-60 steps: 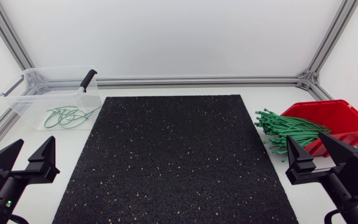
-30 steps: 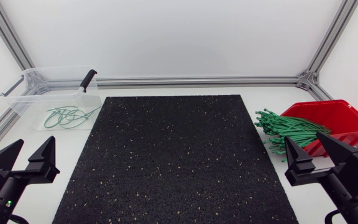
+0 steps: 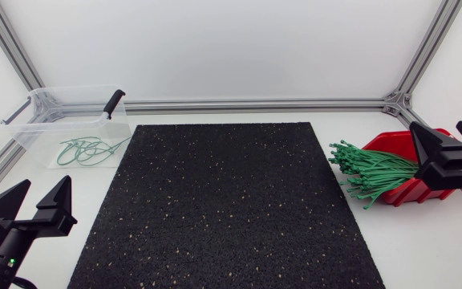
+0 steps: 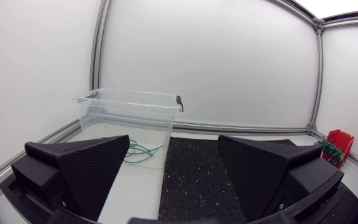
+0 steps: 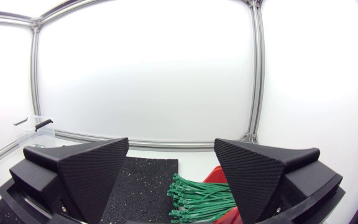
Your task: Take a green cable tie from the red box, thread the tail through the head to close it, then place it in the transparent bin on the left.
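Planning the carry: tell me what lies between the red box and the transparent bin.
Head view: the black mat, plus green cable ties overhanging the red box.

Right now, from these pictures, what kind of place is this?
Most likely a laboratory work cell for robot handling trials, not a home or a shop. A white-walled aluminium frame encloses it, a black mat marks the work area, and a red box of ties and a bin are set out.

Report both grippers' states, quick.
Left gripper: open, holding nothing.
Right gripper: open, holding nothing.
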Robot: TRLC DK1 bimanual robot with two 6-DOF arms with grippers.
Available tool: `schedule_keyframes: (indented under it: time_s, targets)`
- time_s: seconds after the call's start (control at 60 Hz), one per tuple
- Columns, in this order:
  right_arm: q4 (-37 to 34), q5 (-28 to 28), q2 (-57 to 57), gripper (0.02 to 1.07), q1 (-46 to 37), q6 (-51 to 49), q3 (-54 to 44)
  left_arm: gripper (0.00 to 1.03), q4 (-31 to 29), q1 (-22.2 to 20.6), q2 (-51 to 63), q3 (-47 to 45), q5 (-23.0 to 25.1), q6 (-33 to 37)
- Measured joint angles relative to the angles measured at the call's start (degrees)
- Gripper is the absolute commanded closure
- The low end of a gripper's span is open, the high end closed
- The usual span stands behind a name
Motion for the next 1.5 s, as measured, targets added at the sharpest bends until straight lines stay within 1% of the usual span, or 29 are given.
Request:
schedule_keyframes:
  time_s: [0.067,0.117,0.15,0.25,0.383,0.45,0.55,0.65,0.733,0.833,0.867,0.9,0.983,1.017,1.083,1.133,1.25,1.317,1.5]
  targets:
    - [-2.14,-0.76,4.83,0.07,-1.29,0.57,4.28,0.04,0.0,0.0,0.0,0.0,0.0,0.0]
    - [-3.69,-3.02,8.46,0.07,-3.08,0.79,7.56,0.04,0.0,0.0,0.0,0.0,0.0,0.0]
    - [-4.9,-4.98,10.58,0.07,-4.52,0.9,9.53,0.04,0.0,0.0,0.0,0.0,0.0,0.0]
    - [-8.81,-13.55,17.2,0.07,-10.95,1.36,15.23,0.04,0.0,0.07,0.0,0.0,0.0,0.0]
    - [-14.03,-21.42,25.29,0.07,-16.9,1.25,20.76,0.04,0.0,0.07,0.0,0.0,0.0,0.0]
    - [-17.18,-23.85,29.14,0.07,-18.08,-0.7,22.67,0.04,0.0,0.07,0.0,0.0,0.02,0.0]
    - [-21.35,-29.11,32.92,0.07,-19.98,-5.27,24.24,0.04,0.0,0.07,0.0,0.0,0.0,0.0]
    - [-25.62,-30.49,35.1,0.07,-21.03,-10.64,26.18,0.04,0.0,0.07,0.0,0.0,0.0,0.0]
    - [-30.45,-30.69,37.99,0.07,-21.25,-16.15,29.55,0.04,0.0,0.07,0.0,0.0,0.02,0.0]
    - [-38.01,-30.86,43.25,0.07,-21.27,-24.9,35.01,0.04,0.0,0.07,0.02,0.0,0.02,0.0]
    - [-41.72,-30.86,45.64,0.07,-21.27,-28.79,37.07,0.04,0.0,0.07,0.02,0.0,0.02,0.0]
    - [-43.47,-30.86,47.15,0.07,-21.27,-31.36,38.21,0.04,0.0,0.07,0.02,0.0,0.02,0.0]
    - [-48.59,-29.42,50.38,0.07,-21.16,-39.76,40.15,0.04,0.0,0.07,0.02,0.0,0.02,0.0]
    - [-49.46,-27.61,50.86,0.07,-20.76,-42.88,40.26,0.04,0.0,0.07,0.02,0.0,0.02,0.0]
    - [-51.69,-21.57,51.28,0.07,-19.1,-51.43,40.37,0.04,0.0,0.07,0.02,0.0,0.02,0.0]
    - [-52.61,-18.49,51.32,0.07,-17.75,-57.55,40.37,0.04,0.0,0.07,0.02,0.0,0.02,0.0]
    - [-54.31,-15.47,51.3,0.07,-16.11,-68.28,40.41,0.04,0.0,0.07,0.02,0.0,0.02,0.0]
    - [-54.55,-14.84,51.21,0.07,-16.0,-73.13,40.37,0.04,0.0,0.07,0.02,0.0,0.02,0.0]
    - [-54.77,-9.84,50.03,0.07,-13.88,-85.57,39.43,0.04,0.0,0.07,0.02,0.0,0.02,0.0]
